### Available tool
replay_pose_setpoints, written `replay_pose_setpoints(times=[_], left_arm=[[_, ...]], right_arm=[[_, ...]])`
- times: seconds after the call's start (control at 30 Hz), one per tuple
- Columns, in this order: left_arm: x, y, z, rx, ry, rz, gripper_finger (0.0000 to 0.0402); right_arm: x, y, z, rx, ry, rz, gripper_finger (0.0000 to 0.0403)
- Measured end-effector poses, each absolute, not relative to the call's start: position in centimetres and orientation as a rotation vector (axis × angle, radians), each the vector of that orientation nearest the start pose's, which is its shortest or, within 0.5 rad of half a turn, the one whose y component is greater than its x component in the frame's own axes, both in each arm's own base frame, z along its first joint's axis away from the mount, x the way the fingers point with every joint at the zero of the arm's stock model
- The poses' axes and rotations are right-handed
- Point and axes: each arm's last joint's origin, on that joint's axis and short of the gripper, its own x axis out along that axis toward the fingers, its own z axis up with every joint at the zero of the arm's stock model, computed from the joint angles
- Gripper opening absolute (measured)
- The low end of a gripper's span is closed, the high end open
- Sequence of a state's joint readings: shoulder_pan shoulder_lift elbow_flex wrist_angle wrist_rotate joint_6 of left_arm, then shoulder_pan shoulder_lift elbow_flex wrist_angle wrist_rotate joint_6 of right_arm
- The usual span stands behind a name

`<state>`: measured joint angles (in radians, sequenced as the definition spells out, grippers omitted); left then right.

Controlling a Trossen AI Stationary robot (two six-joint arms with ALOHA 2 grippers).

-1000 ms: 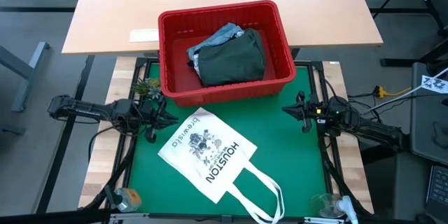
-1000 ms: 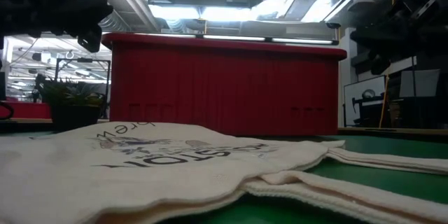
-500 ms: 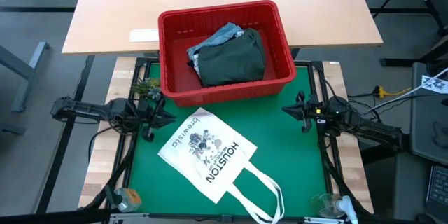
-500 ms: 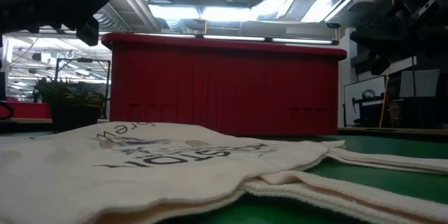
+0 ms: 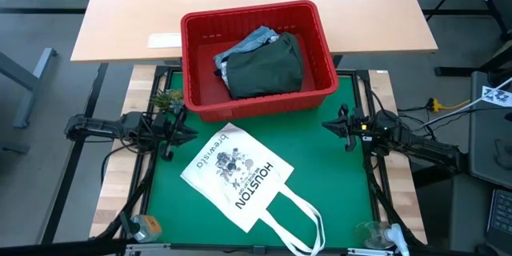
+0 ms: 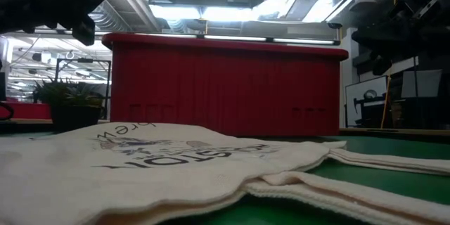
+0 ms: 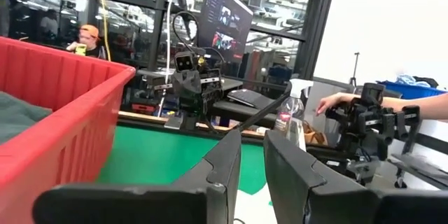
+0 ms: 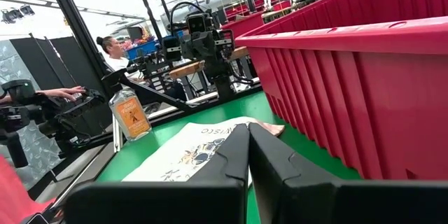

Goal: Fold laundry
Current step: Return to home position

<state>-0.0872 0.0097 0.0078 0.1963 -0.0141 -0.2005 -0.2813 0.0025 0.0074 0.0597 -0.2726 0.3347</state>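
Observation:
The laundry lies heaped in a red basket (image 5: 256, 104) at the far side of the green mat. A dark olive garment (image 5: 264, 66) is on top and light blue denim (image 5: 244, 44) shows beside it. A white HOUSTON tote bag (image 5: 240, 176) lies flat on the mat nearer me. My left gripper (image 5: 186, 134) hovers at the mat's left edge, level with the basket's near left corner. Its fingers (image 7: 234, 155) stand a narrow gap apart with nothing between them. My right gripper (image 5: 328, 126) hovers at the mat's right edge, shut (image 8: 248, 131) and empty.
A small potted plant (image 5: 166, 98) stands beside the left gripper. A bottle (image 5: 146, 226) stands at the near left corner and a clear object (image 5: 372, 232) at the near right. A wooden table (image 5: 240, 0) lies beyond the basket. A person's hand (image 7: 336, 101) shows off the table's right.
My left arm has folded back a little toward the table's left edge. Its gripper has tipped slightly upward and risen a touch. The gap between its fingers looks the same.

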Motion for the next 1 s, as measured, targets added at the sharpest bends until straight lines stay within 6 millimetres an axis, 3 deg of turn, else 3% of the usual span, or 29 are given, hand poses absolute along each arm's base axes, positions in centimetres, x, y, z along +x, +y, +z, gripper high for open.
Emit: replay_pose_setpoints(times=[0.37, 1.0], left_arm=[[9.59, 0.14, 18.22, -0.205, -0.178, 0.033, 0.0060], [9.59, 0.23, 18.23, -0.204, -0.179, 0.042, 0.0060]], right_arm=[[9.45, -1.92, 17.14, 0.317, -0.063, 0.002, 0.0012], [9.45, -1.92, 17.14, 0.317, -0.063, 0.002, 0.0012]])
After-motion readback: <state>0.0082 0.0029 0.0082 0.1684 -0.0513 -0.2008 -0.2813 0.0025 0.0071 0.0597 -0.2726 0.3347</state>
